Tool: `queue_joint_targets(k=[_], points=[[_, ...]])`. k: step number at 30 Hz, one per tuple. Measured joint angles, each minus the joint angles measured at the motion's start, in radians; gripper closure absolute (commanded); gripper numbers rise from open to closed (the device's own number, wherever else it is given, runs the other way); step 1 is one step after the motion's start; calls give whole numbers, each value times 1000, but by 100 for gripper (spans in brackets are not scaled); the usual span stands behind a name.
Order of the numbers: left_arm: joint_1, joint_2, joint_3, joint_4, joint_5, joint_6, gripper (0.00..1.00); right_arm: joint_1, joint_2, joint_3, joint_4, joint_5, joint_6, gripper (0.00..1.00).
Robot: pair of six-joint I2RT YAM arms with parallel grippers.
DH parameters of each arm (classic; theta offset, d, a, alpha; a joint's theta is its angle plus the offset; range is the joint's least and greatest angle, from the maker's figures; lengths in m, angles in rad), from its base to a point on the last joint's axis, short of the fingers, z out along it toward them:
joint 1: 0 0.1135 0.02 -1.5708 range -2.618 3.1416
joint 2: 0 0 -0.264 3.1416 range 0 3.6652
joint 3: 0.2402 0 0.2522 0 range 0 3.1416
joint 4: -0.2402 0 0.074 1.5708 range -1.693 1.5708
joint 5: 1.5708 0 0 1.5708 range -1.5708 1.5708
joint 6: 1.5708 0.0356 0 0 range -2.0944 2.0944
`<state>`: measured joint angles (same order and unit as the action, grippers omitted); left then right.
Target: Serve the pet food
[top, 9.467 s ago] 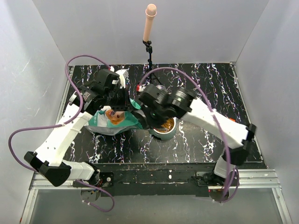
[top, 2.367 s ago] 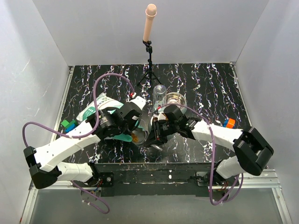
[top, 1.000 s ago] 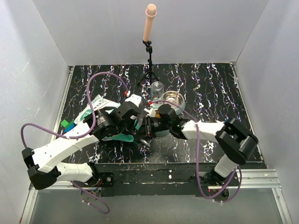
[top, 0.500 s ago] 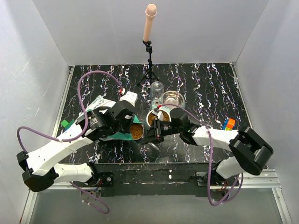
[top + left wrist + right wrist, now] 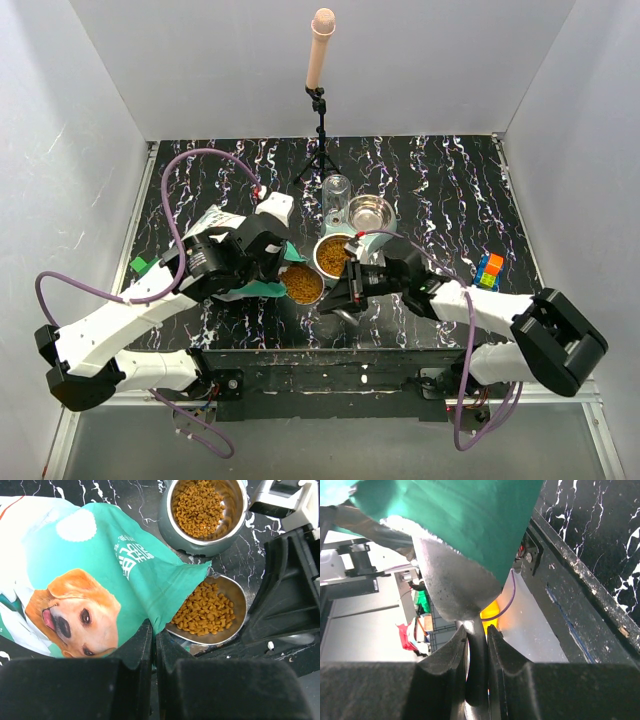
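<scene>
In the top view, the left gripper is clamped on the rim of the teal bag, which lies toward the left edge of the tabletop. The right gripper is closed on the handle of a metal scoop, close to the near edge. The scoop is full of pet food and sits just at the mouth of the bag. Behind it, about the middle of the tabletop, stands a steel bowl that also contains pet food. A second steel bowl and a clear glass stand farther back, before a tripod. A colourful cube is near the right edge.

In the left wrist view, the fingers are pressed together with the bag's edge between them. The bag has a picture of a dog's face and white characters that I cannot read. The scoop touches the bag's corner, and the pet food fills it. The bowl is behind.

In the right wrist view, the right gripper pinches tightly the dark handle. Above it are the grey underside of the scoop and the bag.
</scene>
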<state>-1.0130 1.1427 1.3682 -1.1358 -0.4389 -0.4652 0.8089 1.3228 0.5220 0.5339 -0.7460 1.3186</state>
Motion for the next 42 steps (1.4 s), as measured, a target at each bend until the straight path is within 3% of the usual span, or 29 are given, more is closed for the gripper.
queue_joint_targets(k=[9, 28, 35, 42], points=[[-5, 6, 0, 18, -40, -72, 100, -109, -58, -4, -99, -151, -39, 99], [-6, 109, 73, -9, -164, -131, 100, -332, -518, 50, -884, -199, -306, 99], [-6, 110, 73, -13, -175, -133, 100, -464, -486, 173, -1005, -208, -359, 99], [-4, 76, 73, -24, -164, -111, 100, -632, -315, 303, -1076, -221, -465, 99]])
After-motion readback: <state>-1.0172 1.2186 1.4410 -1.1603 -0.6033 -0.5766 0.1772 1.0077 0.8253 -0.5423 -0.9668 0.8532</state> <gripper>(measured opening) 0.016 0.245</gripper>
